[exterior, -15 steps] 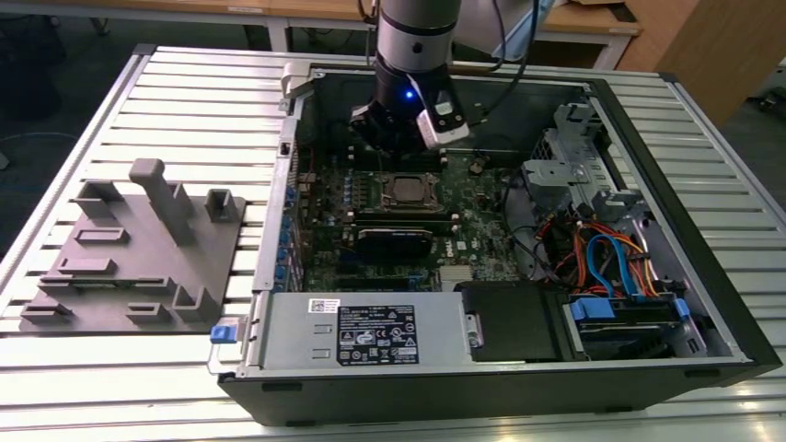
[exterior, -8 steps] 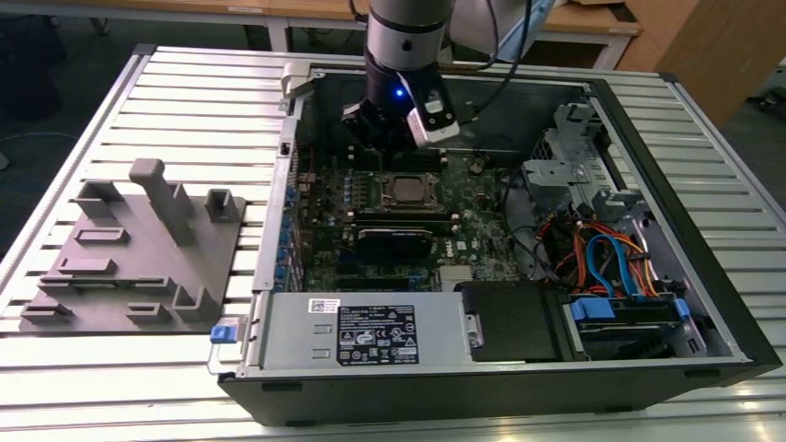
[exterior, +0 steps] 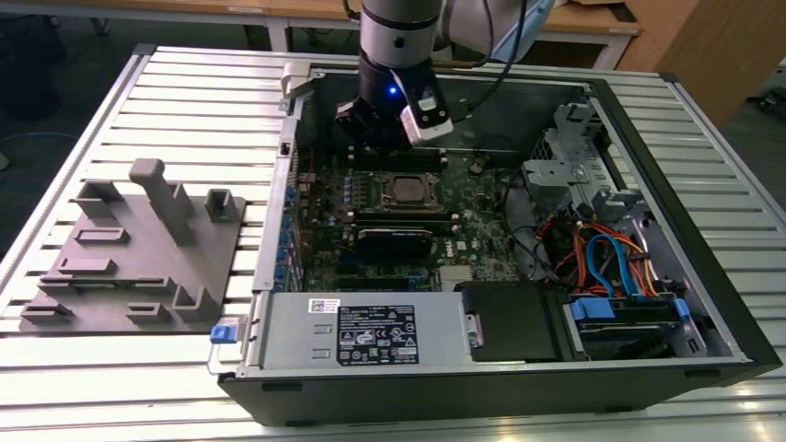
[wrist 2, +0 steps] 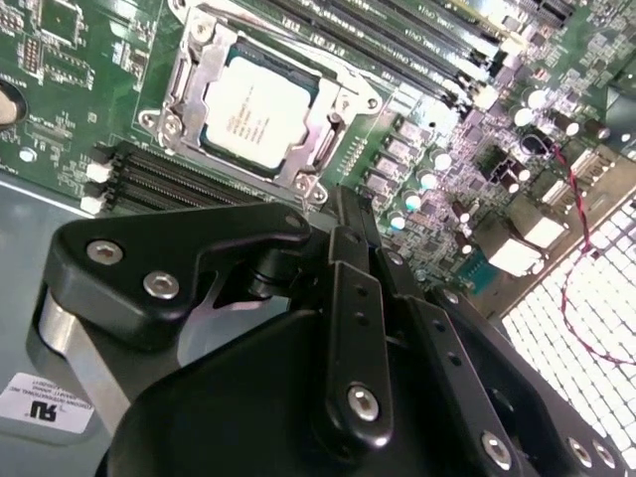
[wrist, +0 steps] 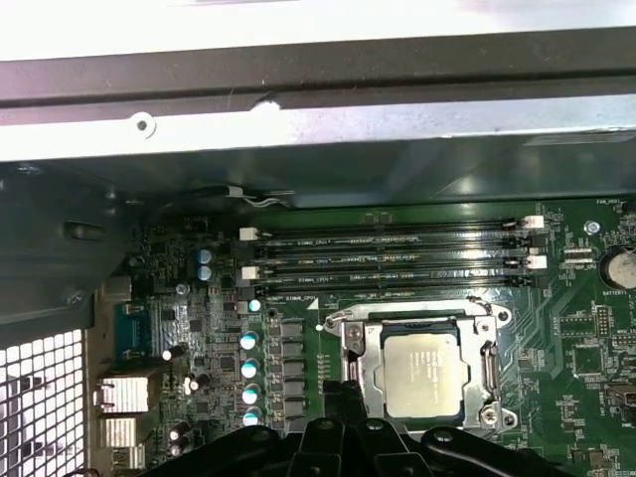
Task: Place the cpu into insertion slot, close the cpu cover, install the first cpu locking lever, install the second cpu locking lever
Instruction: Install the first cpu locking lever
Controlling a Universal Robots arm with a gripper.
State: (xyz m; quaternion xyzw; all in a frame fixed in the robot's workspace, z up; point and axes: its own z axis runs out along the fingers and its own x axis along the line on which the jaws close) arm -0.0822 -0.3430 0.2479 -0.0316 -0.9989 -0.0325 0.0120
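Silver-grey metal catches the eye: the cpu lies flat in the insertion slot on the green motherboard. The cpu cover is folded down around it, its frame on the chip's edges and the chip's top showing through the cut-out. The black gripper hangs over the board just beside the socket, clear of it, its claw drawn together on nothing. From where I stand, the 1 arm reaches down into the open computer case, which lies on a slatted table. A grey fixture block sits to the exterior view's left of the case.
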